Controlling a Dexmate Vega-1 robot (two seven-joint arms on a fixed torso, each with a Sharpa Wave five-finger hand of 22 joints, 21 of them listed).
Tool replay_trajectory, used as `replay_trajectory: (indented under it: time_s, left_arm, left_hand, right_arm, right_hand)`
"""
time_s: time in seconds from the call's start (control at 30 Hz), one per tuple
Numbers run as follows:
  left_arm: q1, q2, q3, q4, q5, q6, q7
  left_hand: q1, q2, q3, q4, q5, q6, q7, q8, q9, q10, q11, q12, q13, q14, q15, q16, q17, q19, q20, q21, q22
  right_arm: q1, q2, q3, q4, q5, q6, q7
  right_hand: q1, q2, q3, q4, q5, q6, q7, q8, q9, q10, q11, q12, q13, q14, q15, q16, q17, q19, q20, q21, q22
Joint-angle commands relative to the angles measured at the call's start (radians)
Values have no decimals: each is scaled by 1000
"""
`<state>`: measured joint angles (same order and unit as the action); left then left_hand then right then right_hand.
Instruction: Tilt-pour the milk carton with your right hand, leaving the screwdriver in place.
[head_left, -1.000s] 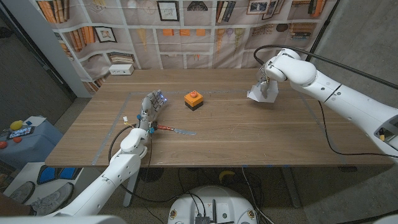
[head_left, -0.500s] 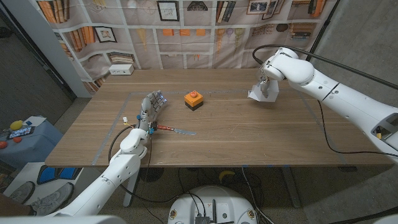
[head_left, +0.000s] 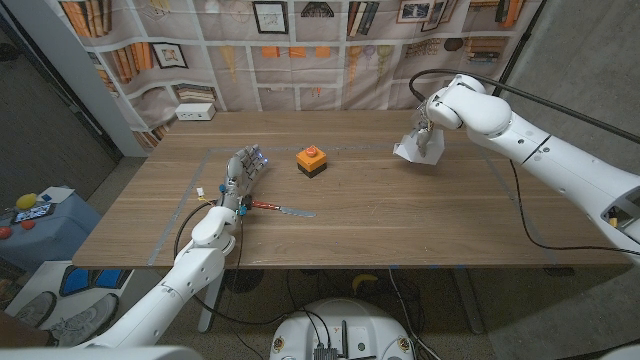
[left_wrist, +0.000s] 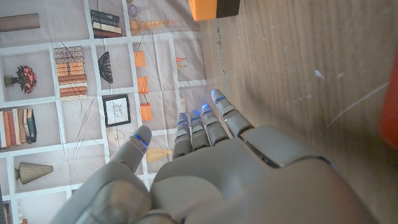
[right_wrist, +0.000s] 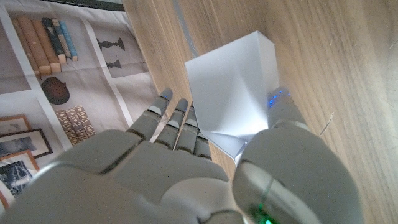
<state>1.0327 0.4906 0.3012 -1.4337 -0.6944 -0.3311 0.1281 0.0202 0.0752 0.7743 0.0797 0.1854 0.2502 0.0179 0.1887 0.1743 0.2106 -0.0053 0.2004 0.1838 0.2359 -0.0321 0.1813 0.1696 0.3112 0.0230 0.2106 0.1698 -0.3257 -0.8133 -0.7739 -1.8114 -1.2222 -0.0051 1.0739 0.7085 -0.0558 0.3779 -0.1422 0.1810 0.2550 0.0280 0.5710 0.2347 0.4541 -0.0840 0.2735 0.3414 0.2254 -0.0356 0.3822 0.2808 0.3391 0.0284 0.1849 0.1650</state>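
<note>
Right hand (head_left: 428, 138) is wrapped around the small white milk carton (head_left: 410, 150) at the far right of the wooden table (head_left: 400, 215), fingers on one side, thumb on the other, and the carton leans over to one side, so this looks like the tilt-pour itself. Left hand (head_left: 243, 172) waits with fingers straight and apart, holding nothing, just beside the red-handled screwdriver (head_left: 282, 209), which lies near the front edge, well apart from the carton. An orange-and-black block (head_left: 312, 160) sits mid-table. Next call: hold the lean, then bring the carton upright without slipping.
</note>
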Motion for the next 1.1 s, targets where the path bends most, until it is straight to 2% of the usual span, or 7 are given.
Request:
replay_trajectory:
  time_s: [0.03,0.2,0.4,0.77,1.1]
  left_arm:
    - [7,3,-1,-9,-1,4,2]
    - [7,3,0,-8,-1,2,0]
    - [19,9,-5,-21,0,4,9]
    - [16,13,-5,-23,-3,15,7]
    - [3,15,-7,-19,0,21,9]
  left_hand:
    - [-1,67,5,2,5,4,1,-3,5,1,5,-4,2,7,2,-1,3,9,4,-2,6]
    - [-1,68,6,2,5,5,1,-3,5,1,5,-4,2,7,1,-1,3,10,4,-3,6]
    - [0,68,7,2,5,5,2,-3,5,0,5,-4,2,7,2,-1,3,9,5,-3,6]
    - [0,67,8,2,5,4,2,-3,5,1,5,-4,2,8,2,-1,3,8,5,-5,6]
    - [1,67,10,1,5,4,2,-3,5,1,6,-4,2,5,6,-2,2,9,5,-6,6]
  right_arm:
    - [-63,-29,66,-42,113,-74,-72]
    - [-85,-40,92,-56,165,-113,-98]
    - [-119,-61,139,-70,265,-155,-156]
    - [-171,-104,186,-88,411,-227,-265]
    - [-253,-145,247,-105,573,-275,-430]
  right_hand:
    - [3,16,-2,-1,6,5,-4,5,6,3,-4,-1,4,12,-29,8,3,12,-11,7,4]
    - [3,17,-3,-2,7,7,-3,6,6,3,-6,-2,4,14,-30,9,3,16,-9,9,4]
    - [1,18,-5,-2,6,-4,-4,2,6,2,-3,-3,5,14,-31,9,3,19,-10,9,4]
    - [-2,18,-8,-4,6,0,-4,5,7,0,-4,-6,8,14,-30,8,3,22,-7,9,4]
    - [-2,19,-9,-5,6,-3,-6,4,7,2,-1,-7,9,14,-28,8,3,22,-4,8,4]
